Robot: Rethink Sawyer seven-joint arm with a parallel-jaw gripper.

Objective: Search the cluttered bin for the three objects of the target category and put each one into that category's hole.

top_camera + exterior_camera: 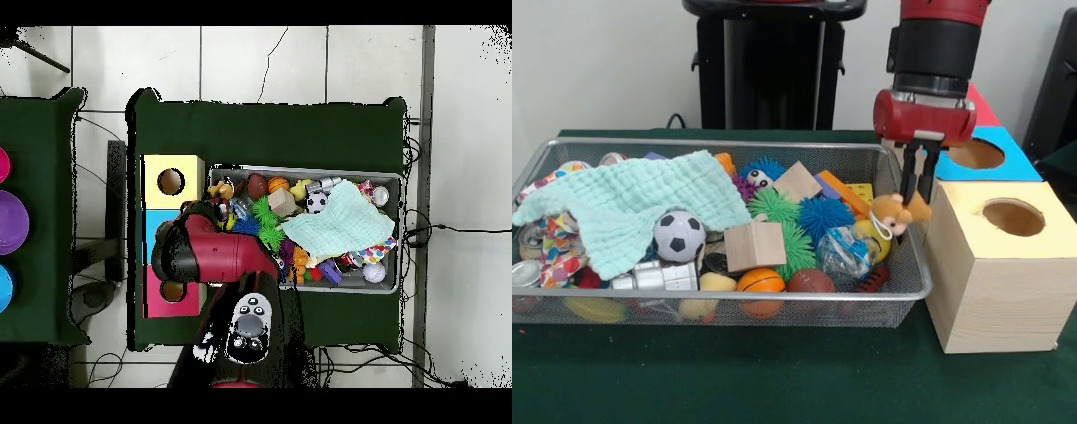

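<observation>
The silver wire-mesh bin (724, 144) lies across the table, full of clutter. My gripper (916, 201) hangs over the bin's right end, beside the yellow-topped box. It is shut on a tan, orange-brown squishy toy (897, 213) and holds it above the clutter. A pale yellow soft piece (717, 283) lies low at the bin's front. The red-topped box (982, 108) stands behind the blue-topped one; its hole (172, 291) shows only in the overhead view. There the arm (215, 255) covers the gripper.
A mint cloth (636, 203) covers the bin's left half. A soccer ball (679, 235), wooden cubes (755, 245), a basketball (761, 281) and spiky balls (825, 215) fill the rest. The yellow-topped box (997, 283) and blue-topped box (1006, 163) stand right of the bin.
</observation>
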